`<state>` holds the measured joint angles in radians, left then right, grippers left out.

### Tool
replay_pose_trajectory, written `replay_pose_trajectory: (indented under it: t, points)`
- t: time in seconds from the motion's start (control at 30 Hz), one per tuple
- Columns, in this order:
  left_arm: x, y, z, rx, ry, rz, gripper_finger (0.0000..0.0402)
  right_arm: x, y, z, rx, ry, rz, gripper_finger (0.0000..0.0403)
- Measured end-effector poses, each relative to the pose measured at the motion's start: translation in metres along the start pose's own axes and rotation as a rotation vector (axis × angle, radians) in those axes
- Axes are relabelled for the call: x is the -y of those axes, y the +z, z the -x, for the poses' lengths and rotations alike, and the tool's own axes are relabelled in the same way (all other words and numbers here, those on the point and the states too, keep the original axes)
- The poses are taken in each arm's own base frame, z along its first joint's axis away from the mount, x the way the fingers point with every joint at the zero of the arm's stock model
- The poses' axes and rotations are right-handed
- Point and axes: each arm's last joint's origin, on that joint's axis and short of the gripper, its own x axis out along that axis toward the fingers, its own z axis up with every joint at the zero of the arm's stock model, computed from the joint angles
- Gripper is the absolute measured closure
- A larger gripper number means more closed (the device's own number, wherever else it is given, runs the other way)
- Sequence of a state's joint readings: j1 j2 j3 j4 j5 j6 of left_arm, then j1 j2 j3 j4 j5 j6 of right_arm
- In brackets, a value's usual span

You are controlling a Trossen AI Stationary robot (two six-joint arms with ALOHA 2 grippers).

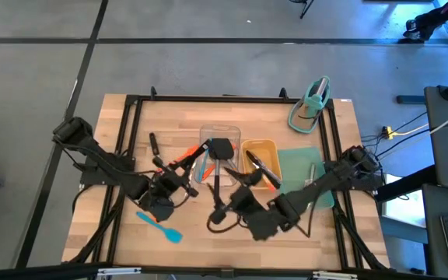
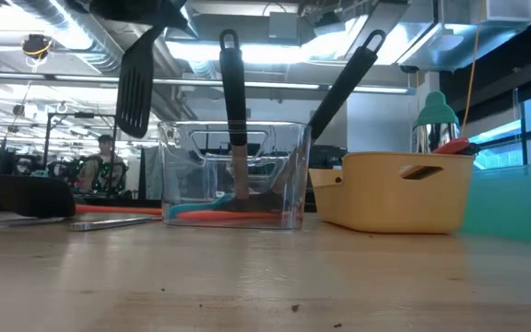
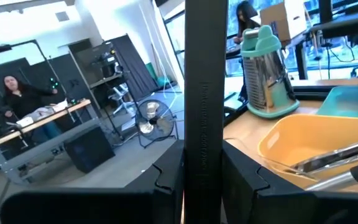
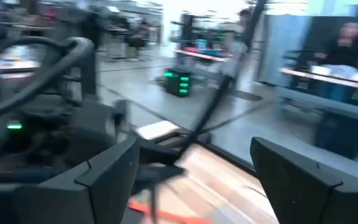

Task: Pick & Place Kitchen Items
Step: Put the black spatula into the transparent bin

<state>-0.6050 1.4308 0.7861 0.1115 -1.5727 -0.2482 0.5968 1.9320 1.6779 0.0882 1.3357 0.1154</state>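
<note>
My left gripper (image 1: 167, 191) (image 3: 202, 171) hangs over the table's left half, left of the clear tray (image 2: 233, 175), shut on a black slotted turner (image 2: 135, 85). Two other black-handled utensils (image 2: 233, 92) lean upright in the clear tray, and a blue and an orange one lie on its floor. My right gripper (image 1: 222, 210) (image 4: 191, 180) is open over the middle of the table, in front of the clear tray, with nothing between its fingers. On the wood lie a blue spatula (image 1: 159, 225) and an orange spatula (image 1: 183, 160). My left gripper pinches the turner's black handle (image 3: 202, 134) between its two fingers. The fingers come at it level and lie across it. The handle stands about upright in the hold. The slotted blade (image 2: 135, 92) hangs below the gripper, clear of the table.
A yellow tray (image 1: 260, 148) (image 2: 399, 189) with tongs and steel utensils stands right of the clear tray. A teal mat (image 1: 302, 167) lies beyond it. A teal-framed grater (image 1: 311, 105) is at the far right corner. A black frame rims the table. People are in the room behind.
</note>
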Motion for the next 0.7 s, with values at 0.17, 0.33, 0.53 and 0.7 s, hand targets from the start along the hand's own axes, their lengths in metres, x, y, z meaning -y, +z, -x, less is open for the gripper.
replay_pose_trajectory:
  t: [0.17, 0.33, 0.53, 0.7]
  points:
    - [0.002, 0.007, 0.007, 0.007, -0.022, -0.013, 0.0336, 0.004, 0.008, -0.020, 0.022, 0.032, -0.003, 0.0092]
    - [0.003, 0.016, 0.012, 0.013, -0.042, -0.041, 0.0336, 0.010, 0.012, -0.033, 0.029, 0.002, -0.028, 0.0092]
    - [0.003, 0.025, 0.019, 0.019, -0.063, -0.035, 0.0336, 0.013, 0.016, -0.047, 0.044, 0.064, -0.065, 0.0092]
    - [0.003, 0.026, 0.022, 0.022, -0.073, -0.036, 0.0336, 0.017, 0.018, -0.058, 0.052, 0.082, -0.083, 0.0092]
